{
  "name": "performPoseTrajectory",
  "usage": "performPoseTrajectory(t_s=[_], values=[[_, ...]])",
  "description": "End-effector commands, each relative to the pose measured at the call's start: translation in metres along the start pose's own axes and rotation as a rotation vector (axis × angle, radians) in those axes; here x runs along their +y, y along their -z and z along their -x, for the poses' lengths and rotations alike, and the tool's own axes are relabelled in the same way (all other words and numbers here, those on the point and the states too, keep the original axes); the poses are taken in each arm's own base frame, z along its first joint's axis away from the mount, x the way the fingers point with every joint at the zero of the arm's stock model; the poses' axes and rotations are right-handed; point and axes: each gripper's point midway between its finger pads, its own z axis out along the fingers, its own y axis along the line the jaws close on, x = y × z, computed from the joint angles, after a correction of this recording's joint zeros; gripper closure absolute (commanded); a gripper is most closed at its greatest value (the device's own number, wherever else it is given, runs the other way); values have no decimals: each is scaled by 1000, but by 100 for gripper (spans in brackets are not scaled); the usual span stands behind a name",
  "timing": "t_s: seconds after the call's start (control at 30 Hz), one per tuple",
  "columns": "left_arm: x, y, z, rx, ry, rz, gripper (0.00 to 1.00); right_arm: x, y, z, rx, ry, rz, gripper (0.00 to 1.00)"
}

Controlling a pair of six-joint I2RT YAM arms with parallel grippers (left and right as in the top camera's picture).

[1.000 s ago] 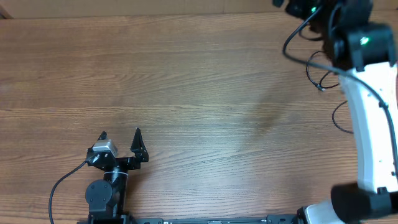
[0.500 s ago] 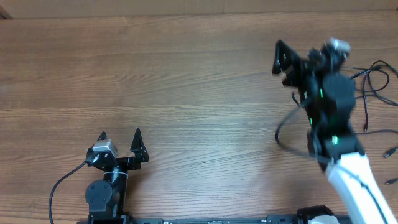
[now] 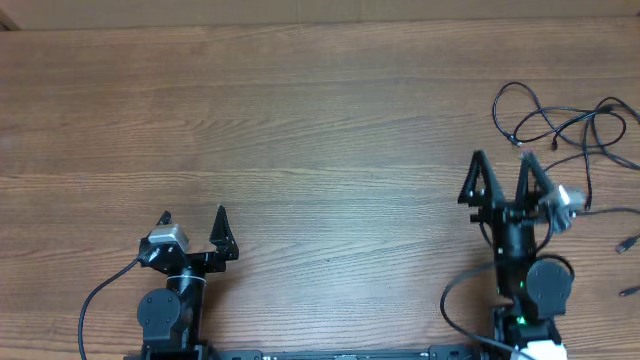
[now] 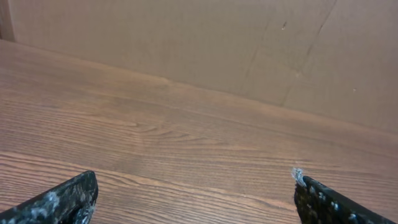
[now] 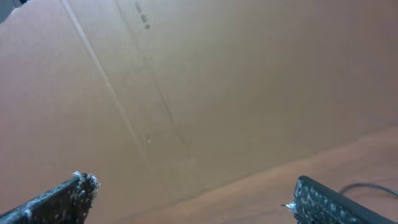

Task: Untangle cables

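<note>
**Cables lying far right, both grippers gaping empty**

Wood-grain table is stretching bare across its left and middle, leaving wide room between the arms and up to the far edge, where a cardboard wall is standing. Small dark marks on the cardboard are showing too blurred to read. The left gripper is sitting near the front edge with its jaws spread wide, holding nothing. The right gripper is likewise standing spread and empty. The cables are lying in loose overlapping loops in the far right corner, just beyond and to the right of the right gripper, apart from its fingertips. Two plug ends are trailing at the right edge.
</note>
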Motion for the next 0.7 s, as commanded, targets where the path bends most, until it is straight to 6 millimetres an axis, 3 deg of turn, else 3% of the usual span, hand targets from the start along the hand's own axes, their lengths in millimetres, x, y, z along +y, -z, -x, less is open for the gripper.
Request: performPoseTrajectory(t_s=[0.0,0.47,0.67], values=[[2,0,1,-8,-19,9,0,-14,16,-8,-17,5,-31,0],[2,0,1,-7,-19,9,0,-51,41,-38,139,24,-189,0],[2,0,1,-7,-19,9,0,-71,60,-63,249,28,-274,0]])
